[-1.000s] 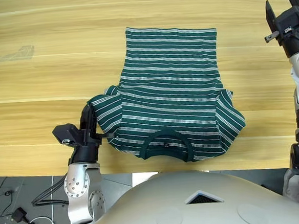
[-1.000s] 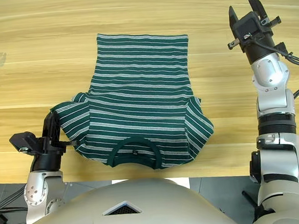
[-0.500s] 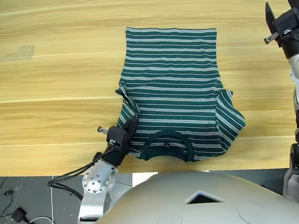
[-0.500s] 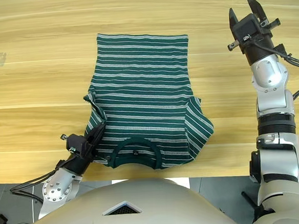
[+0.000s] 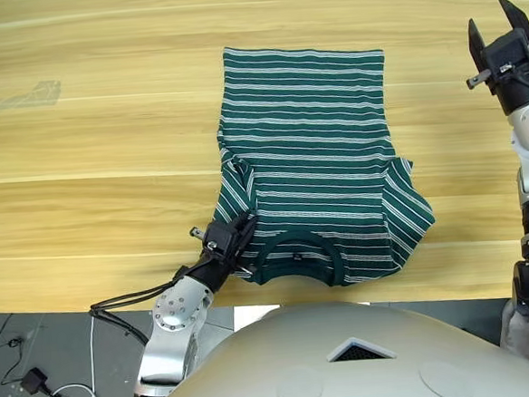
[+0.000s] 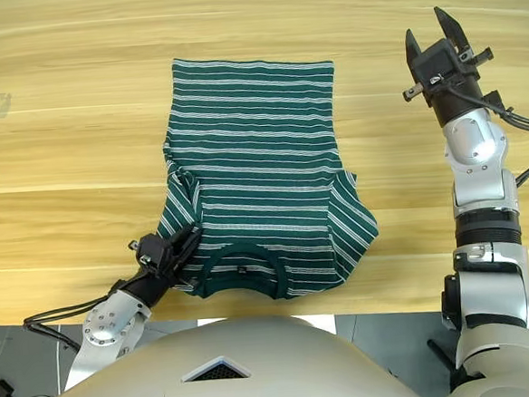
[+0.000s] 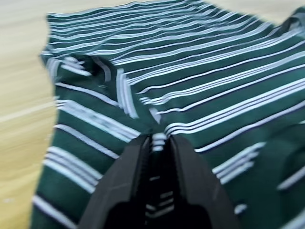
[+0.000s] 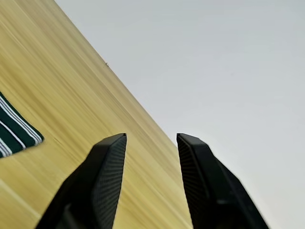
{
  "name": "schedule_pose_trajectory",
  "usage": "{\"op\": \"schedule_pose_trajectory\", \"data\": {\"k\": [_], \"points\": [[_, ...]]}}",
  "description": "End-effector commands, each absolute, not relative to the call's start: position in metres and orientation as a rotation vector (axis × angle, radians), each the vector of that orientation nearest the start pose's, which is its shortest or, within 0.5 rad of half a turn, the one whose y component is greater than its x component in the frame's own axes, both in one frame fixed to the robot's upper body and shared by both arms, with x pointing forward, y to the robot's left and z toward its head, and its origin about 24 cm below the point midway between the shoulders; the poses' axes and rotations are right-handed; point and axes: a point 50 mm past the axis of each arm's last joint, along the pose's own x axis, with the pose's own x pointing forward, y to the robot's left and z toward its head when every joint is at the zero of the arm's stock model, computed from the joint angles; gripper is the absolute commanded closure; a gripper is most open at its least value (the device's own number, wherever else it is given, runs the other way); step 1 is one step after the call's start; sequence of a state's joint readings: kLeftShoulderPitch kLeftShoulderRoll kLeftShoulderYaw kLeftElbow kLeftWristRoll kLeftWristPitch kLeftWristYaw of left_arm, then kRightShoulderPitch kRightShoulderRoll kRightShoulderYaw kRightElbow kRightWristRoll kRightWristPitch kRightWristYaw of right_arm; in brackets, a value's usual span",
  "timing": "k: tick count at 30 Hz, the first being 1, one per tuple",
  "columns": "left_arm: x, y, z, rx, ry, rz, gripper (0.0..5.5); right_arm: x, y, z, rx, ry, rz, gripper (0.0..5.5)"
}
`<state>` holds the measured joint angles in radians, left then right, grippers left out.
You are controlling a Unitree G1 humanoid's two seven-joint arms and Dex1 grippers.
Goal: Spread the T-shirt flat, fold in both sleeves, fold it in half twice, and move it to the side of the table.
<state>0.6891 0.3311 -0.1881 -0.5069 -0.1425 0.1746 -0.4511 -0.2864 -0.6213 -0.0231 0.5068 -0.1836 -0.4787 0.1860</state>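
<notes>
A dark green T-shirt (image 5: 311,150) with white stripes lies on the wooden table (image 5: 88,147), collar (image 5: 295,251) at the near edge and hem at the far side. Its left sleeve (image 5: 236,187) is folded over onto the body; the right sleeve (image 5: 409,208) still spreads outward. My left gripper (image 5: 240,232) sits at the shirt's near left corner, shut on the sleeve fabric (image 7: 155,138). My right gripper (image 5: 497,20) hangs raised and open at the far right, off the shirt, with nothing between its fingers (image 8: 107,162).
Bare table surface stretches left, right and beyond the shirt. A faint grey mark (image 5: 28,95) lies far left. Cables (image 5: 42,387) lie on the dark floor below the near table edge.
My left gripper has carried the left sleeve inward and rightward, folding it onto the shirt body. The right arm has barely shifted.
</notes>
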Motion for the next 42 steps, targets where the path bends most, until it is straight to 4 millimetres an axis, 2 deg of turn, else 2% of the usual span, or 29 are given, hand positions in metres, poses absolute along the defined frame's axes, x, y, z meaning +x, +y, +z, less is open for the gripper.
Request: {"op": "schedule_pose_trajectory", "data": {"k": [1, 3, 6, 9, 11, 13, 15, 17, 18, 20, 26, 29, 36, 42], "points": [[0.095, 0.141, 0.034, -0.133, 0.395, -0.711, 4.0, 0.291, -0.271, 0.088, -0.729, -0.159, 0.222, 3.55], [0.092, 0.138, 0.039, -0.146, 0.386, -0.765, 3.73, 0.289, -0.272, 0.087, -0.723, -0.152, 0.224, 3.55], [0.089, 0.139, 0.036, -0.102, 0.416, -0.797, 3.27, 0.286, -0.274, 0.086, -0.715, -0.144, 0.22, 3.55], [0.089, 0.138, 0.039, -0.107, 0.405, -0.821, 2.82, 0.281, -0.273, 0.085, -0.623, -0.144, 0.242, 3.55], [0.097, 0.142, 0.055, -0.188, 0.308, -0.811, 2.47, 0.266, -0.272, 0.084, -0.411, -0.124, 0.323, 3.55], [0.107, 0.149, 0.078, -0.279, 0.178, -0.793, 2.47, 0.243, -0.27, 0.081, -0.191, -0.09, 0.461, 3.55], [0.124, 0.173, 0.102, -0.335, 0.029, -0.666, 2.47, 0.21, -0.278, 0.075, 0.02, -0.003, 0.597, 3.55], [0.143, 0.209, 0.118, -0.322, -0.086, -0.434, 2.47, 0.176, -0.289, 0.071, 0.211, 0.095, 0.675, 3.55], [0.147, 0.224, 0.123, -0.302, -0.112, -0.341, 2.47, 0.164, -0.293, 0.068, 0.262, 0.143, 0.694, 3.55], [0.15, 0.238, 0.128, -0.281, -0.129, -0.258, 2.47, 0.151, -0.299, 0.065, 0.321, 0.219, 0.711, 3.55], [0.153, 0.249, 0.128, -0.245, -0.12, -0.147, 2.47, 0.123, -0.306, 0.049, 0.361, 0.448, 0.769, 3.55], [0.152, 0.251, 0.126, -0.25, -0.108, -0.122, 2.47, 0.115, -0.309, 0.039, 0.131, 0.505, 0.826, 3.55], [0.154, 0.252, 0.122, -0.244, -0.091, -0.1, 2.47, 0.113, -0.306, 0.029, 0.004, 0.566, 0.914, 3.55], [0.154, 0.25, 0.122, -0.255, -0.093, -0.105, 2.47, 0.117, -0.303, 0.027, -0.044, 0.56, 0.916, 3.55]]}}
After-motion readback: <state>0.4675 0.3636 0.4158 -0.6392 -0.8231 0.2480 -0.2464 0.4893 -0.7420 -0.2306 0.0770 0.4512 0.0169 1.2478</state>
